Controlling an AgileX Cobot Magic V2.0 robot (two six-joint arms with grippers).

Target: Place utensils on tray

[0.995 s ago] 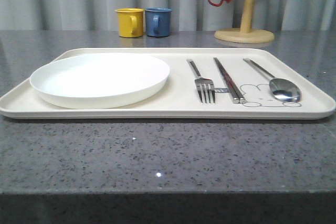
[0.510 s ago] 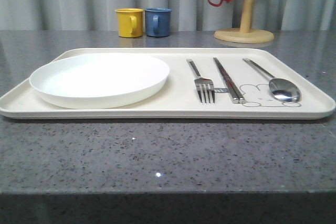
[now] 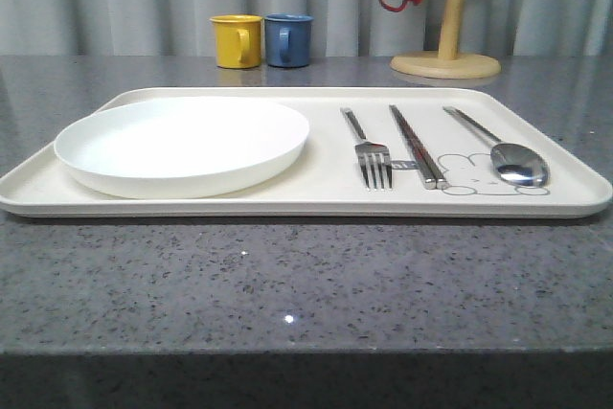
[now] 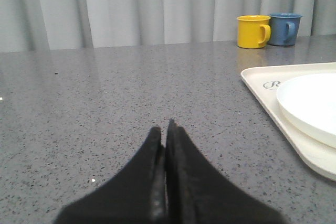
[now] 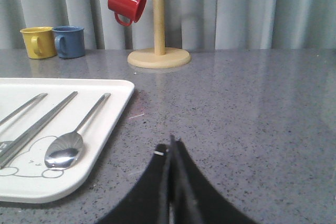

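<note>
**All three utensils on the tray, both claws closed and empty**

Front view: I see the fork point(image 3: 375, 162), chopsticks point(image 3: 417, 146) and spoon point(image 3: 518, 162) lying side by side on the tray's point(image 3: 316, 206) right half, long axes running front to back, beside the white plate point(image 3: 182, 144).

Left wrist view: my left claw point(image 4: 167, 127) is pressed shut on nothing over bare counter point(image 4: 105, 108), off the tray's left edge.

Right wrist view: my right claw point(image 5: 171, 145) is closed, empty, just off the tray's right edge; it is the nearer arm to the spoon. I judge nothing remains to pick.
</note>
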